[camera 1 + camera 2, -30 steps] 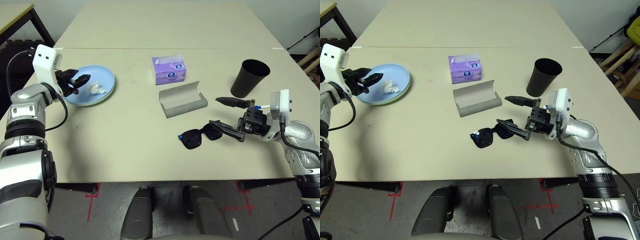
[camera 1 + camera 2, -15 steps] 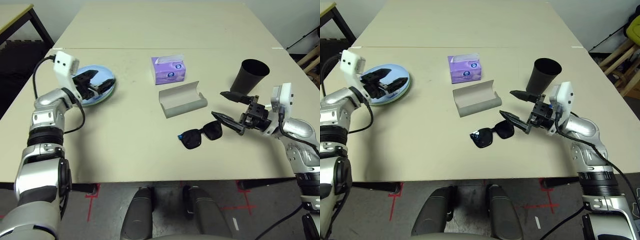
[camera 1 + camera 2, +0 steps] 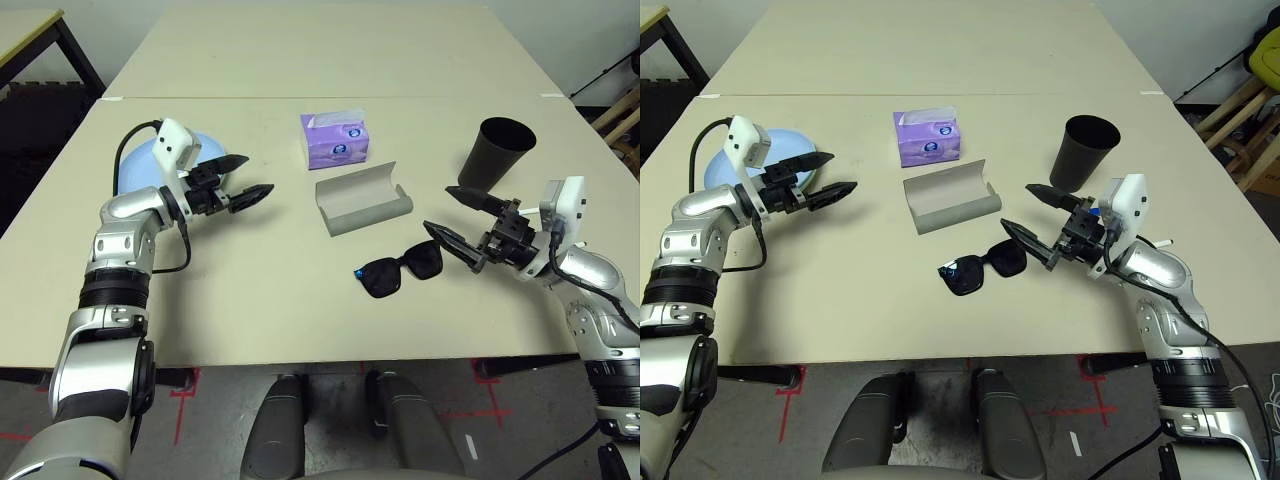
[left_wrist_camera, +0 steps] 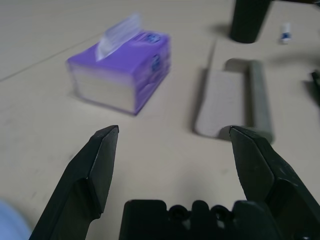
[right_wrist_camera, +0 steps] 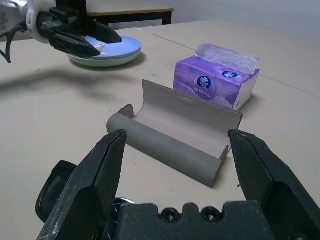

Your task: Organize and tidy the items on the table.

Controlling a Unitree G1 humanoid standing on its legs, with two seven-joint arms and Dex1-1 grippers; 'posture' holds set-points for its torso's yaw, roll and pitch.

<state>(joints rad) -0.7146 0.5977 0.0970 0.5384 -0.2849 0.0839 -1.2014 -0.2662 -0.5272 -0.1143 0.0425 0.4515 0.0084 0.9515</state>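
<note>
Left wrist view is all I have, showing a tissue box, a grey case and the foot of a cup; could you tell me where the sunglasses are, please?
Observer: The sunglasses lie on the table, on the robot's side of the case and apart from it.
Operator: Thank you. Is the other arm near them?
Observer: Yes. The right claw hangs open just to the right of them, holding nothing.
Operator: And where are the plates?
Observer: The plates sit stacked at the table's left side, the blue one on the green one, just behind your left arm.
</note>
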